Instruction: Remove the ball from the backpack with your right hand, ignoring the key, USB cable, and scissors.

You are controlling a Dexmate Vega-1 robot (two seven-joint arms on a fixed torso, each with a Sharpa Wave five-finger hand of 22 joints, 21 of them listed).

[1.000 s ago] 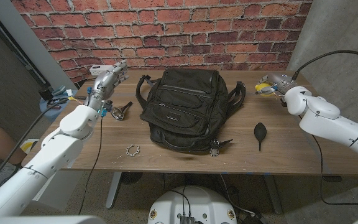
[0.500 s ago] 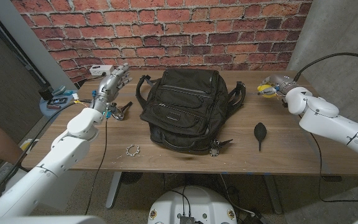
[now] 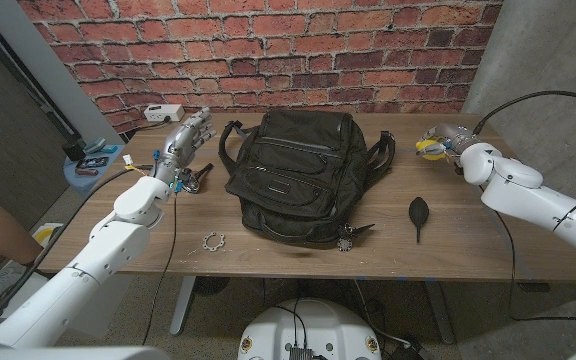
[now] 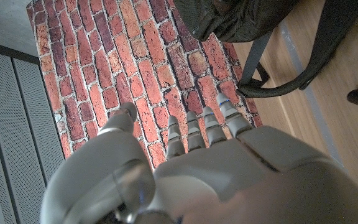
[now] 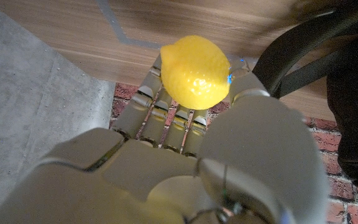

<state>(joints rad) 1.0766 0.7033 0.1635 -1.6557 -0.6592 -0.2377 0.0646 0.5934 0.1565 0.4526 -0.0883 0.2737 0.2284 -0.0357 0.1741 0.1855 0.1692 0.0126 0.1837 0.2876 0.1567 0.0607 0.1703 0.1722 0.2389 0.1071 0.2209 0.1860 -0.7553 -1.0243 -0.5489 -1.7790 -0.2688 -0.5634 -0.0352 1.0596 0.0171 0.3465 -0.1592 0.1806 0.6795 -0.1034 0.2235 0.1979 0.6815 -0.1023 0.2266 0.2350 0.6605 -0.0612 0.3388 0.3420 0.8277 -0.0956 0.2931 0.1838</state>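
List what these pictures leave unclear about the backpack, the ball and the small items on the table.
- Backpack interior: head view, hidden by its own fabric.
- Ball: right wrist view, underside hidden by the right hand.
- Small ring-shaped item: head view, too small to identify.

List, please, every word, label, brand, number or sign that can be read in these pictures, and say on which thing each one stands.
No text can be read in any view.
The backpack has a small plate on its front pocket, too small to read.
The yellow ball in the right hand shows no print.
The left hand shows no marking.
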